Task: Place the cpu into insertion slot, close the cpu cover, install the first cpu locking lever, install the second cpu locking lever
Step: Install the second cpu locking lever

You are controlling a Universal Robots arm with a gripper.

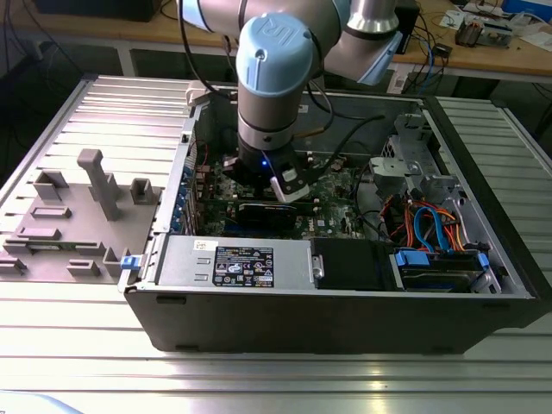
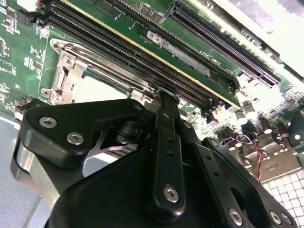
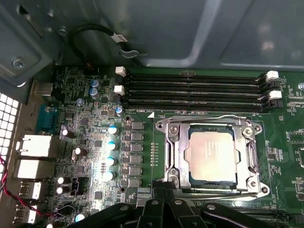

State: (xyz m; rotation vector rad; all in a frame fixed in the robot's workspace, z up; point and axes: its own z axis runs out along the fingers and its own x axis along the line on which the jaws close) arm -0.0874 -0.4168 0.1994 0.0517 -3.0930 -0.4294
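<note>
First wrist view: motherboard [image 3: 142,156] in open case, cpu cover [image 3: 211,156] down over cpu [image 3: 212,156] seated in insertion slot [image 3: 172,156], gripper [image 3: 164,209] at socket edge, fingers closed on nothing; a slipped lever risks springing free.

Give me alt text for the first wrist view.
A silver cpu sits in the insertion slot on a green motherboard, the cpu cover closed around it. Long black memory slots run beside it, and the black gripper hangs close by.
</note>
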